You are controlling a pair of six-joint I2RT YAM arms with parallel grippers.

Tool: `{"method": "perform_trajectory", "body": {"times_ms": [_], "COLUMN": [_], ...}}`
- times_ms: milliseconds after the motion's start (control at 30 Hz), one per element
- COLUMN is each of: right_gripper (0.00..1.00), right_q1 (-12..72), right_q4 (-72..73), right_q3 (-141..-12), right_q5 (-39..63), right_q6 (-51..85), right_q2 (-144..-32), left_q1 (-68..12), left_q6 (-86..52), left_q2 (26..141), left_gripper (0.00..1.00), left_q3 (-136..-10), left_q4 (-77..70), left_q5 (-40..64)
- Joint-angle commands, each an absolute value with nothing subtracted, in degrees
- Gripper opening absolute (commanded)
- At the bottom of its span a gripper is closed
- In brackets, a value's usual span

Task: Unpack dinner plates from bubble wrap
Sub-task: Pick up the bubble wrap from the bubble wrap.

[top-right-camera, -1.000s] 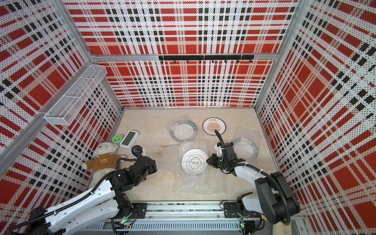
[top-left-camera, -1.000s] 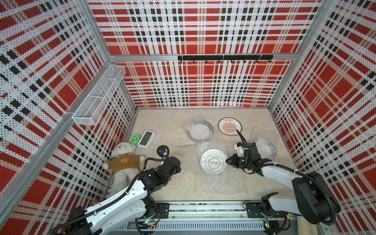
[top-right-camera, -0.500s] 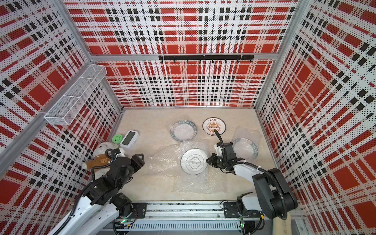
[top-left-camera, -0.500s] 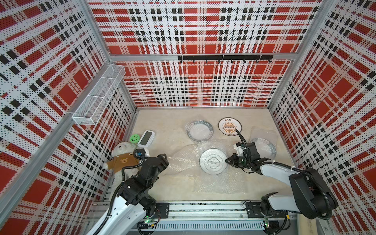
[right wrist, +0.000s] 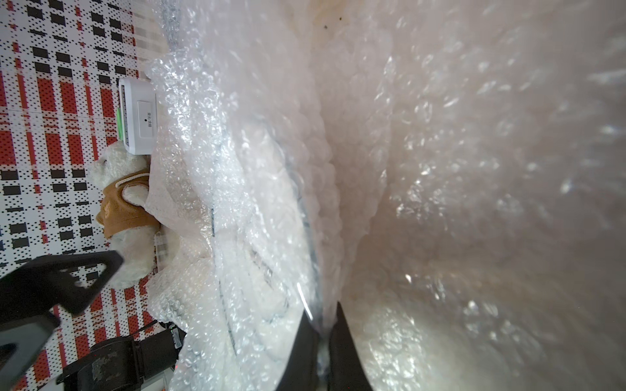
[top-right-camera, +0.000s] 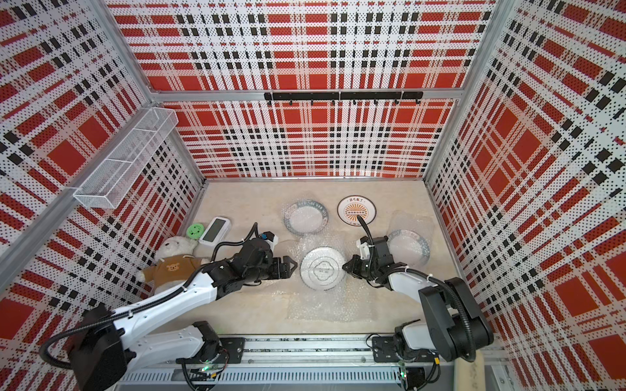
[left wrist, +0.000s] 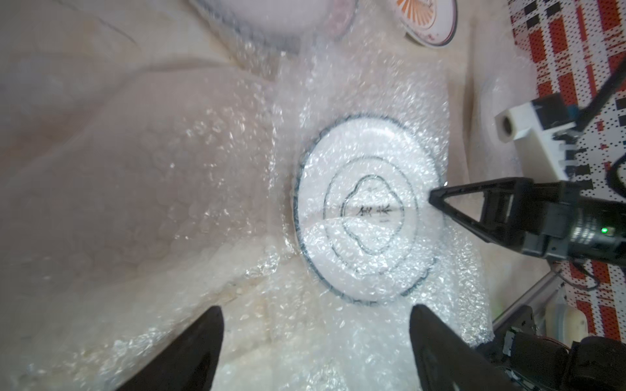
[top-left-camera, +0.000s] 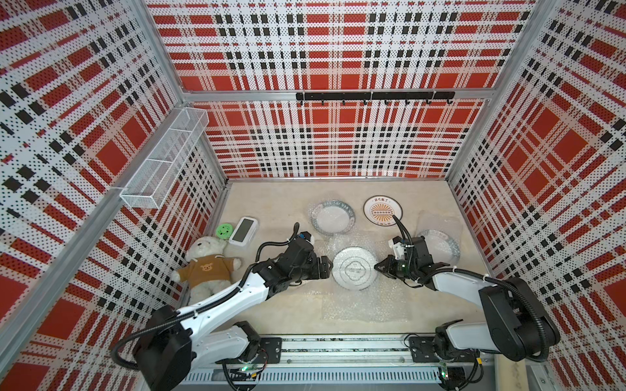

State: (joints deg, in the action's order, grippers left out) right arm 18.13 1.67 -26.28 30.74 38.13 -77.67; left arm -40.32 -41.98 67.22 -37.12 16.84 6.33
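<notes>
A dinner plate (top-left-camera: 354,273) (top-right-camera: 321,272) lies upside down mid-table, covered in bubble wrap (left wrist: 342,101). My left gripper (top-left-camera: 327,267) (top-right-camera: 293,267) (left wrist: 315,338) is open at the plate's left edge, over the wrap, holding nothing. My right gripper (top-left-camera: 377,267) (top-right-camera: 345,267) (right wrist: 323,338) is shut on the bubble wrap at the plate's right edge. A bare plate with an orange sunburst (top-left-camera: 383,210) sits at the back. Two more wrapped plates lie behind (top-left-camera: 332,217) and to the right (top-left-camera: 440,244).
A flat sheet of bubble wrap (top-left-camera: 359,304) spreads toward the front edge. A teddy bear (top-left-camera: 206,267), a white device (top-left-camera: 243,231) and a green disc (top-left-camera: 224,231) sit by the left wall. A wire basket (top-left-camera: 166,159) hangs on that wall.
My left gripper drew back to the left, then came right to the plate's left edge, and its jaws opened wide. The right gripper stayed shut at the plate's right edge.
</notes>
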Motion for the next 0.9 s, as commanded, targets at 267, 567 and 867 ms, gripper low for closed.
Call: {"method": "perform_trajectory", "body": {"times_ms": [267, 567, 867], "right_gripper": [0.00, 0.00, 0.00], "right_q1": [17.7, 17.8, 17.2], "right_q4": [1.7, 0.9, -3.0], "right_q3": [-27.9, -29.4, -34.3], "right_q5": [32.2, 33.7, 36.0], "right_q6": [37.6, 38.7, 41.9], "right_q2": [-75.0, -73.2, -65.3], "left_q1": [-32.4, -27.7, -26.8], "left_q6": [-45.3, -46.8, -42.5], "left_q2": [75.8, 78.8, 60.6], "left_gripper": [0.87, 0.88, 0.92], "left_q3": [-29.9, -27.2, -37.2], "left_q4": [1.5, -2.9, 13.4], "left_q5": [15.7, 20.1, 22.2]}}
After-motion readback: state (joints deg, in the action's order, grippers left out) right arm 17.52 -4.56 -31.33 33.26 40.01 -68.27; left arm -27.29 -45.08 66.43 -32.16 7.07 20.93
